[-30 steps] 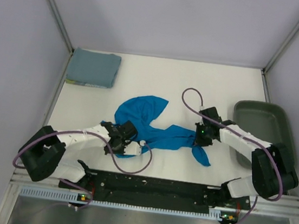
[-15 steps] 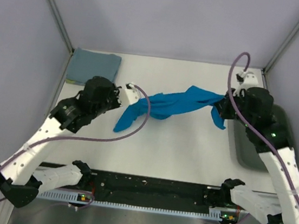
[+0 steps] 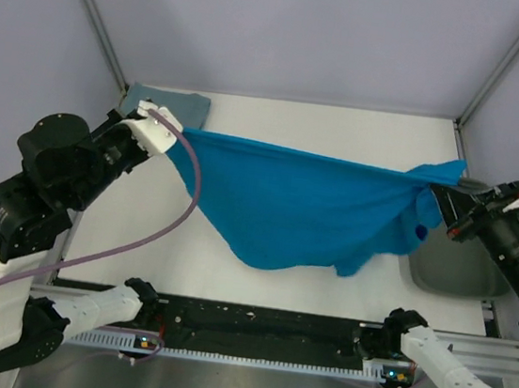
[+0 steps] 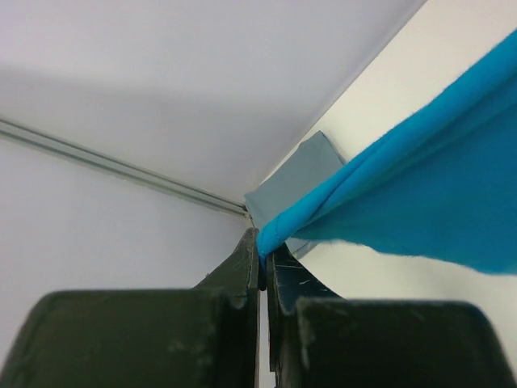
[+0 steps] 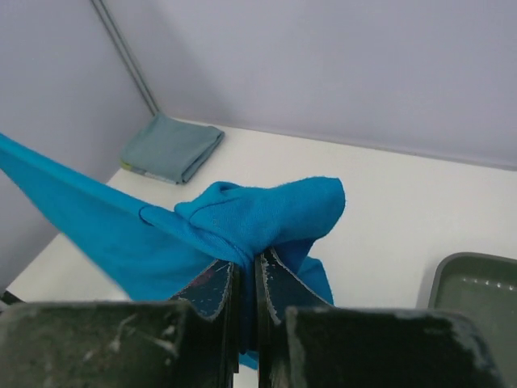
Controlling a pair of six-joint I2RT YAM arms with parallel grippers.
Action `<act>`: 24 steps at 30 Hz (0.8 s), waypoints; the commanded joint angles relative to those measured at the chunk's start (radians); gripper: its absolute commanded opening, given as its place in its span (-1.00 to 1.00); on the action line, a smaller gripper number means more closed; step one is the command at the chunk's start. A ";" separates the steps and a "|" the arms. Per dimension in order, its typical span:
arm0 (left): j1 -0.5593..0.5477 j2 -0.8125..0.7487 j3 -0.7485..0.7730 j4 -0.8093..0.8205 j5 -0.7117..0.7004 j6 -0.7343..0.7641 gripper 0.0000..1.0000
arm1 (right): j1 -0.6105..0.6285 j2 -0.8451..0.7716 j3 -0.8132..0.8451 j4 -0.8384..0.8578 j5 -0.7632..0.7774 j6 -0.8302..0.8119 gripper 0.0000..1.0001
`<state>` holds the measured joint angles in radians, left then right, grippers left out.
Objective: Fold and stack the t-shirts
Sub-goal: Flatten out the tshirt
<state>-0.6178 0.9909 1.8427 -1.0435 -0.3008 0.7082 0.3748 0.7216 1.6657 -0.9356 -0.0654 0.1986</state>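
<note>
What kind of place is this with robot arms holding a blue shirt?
Probably a robot test booth, not a home: pale walls box in a white table, and two robot arms are bolted to a black rail at its edge.

Plain white table (image 3: 343,133) with just two things sitting on it. A dark green tray (image 3: 444,269) is at its right edge. The folded grey-blue t-shirt (image 3: 190,107) lies flat well apart from the tray, off to its left and further back, in the corner.
</note>
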 commanded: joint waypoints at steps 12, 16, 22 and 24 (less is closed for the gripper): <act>0.223 0.599 0.270 0.499 -0.150 0.059 -1.00 | -0.235 0.853 0.513 0.319 -0.054 -0.010 -1.00; 0.283 0.700 0.449 0.563 -0.126 0.076 -1.00 | -0.283 0.987 0.764 0.314 -0.089 0.028 -1.00; 0.294 0.611 0.252 0.646 -0.060 0.154 -1.00 | -0.283 0.873 0.618 0.316 -0.160 -0.008 -1.00; 0.294 0.542 0.105 0.660 -0.017 0.169 -1.00 | -0.283 0.782 0.405 0.319 -0.191 -0.008 -1.00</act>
<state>-0.3244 1.6745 2.1204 -0.4881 -0.3740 0.8253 0.0956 1.6741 2.2852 -0.6697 -0.1841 0.1932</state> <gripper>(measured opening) 0.019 0.029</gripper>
